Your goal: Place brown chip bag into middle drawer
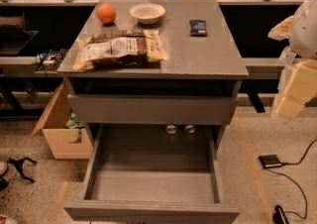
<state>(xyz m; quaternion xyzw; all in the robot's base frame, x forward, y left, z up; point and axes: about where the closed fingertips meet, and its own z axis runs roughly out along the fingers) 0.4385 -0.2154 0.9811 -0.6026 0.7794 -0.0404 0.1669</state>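
Observation:
The brown chip bag lies flat on the front left of the grey cabinet top, with its white label facing up. The middle drawer is pulled out wide below, and its grey tray holds nothing. My gripper, pale cream and yellow, hangs at the right edge of the view. It is beside the cabinet's right side, at about cabinet-top height, well away from the bag and holding nothing that I can see.
An orange, a white bowl and a small dark blue packet sit at the back of the top. A closed grey drawer front is above the open drawer. A cardboard box stands on the floor at the left, and a black device with a cable lies at the right.

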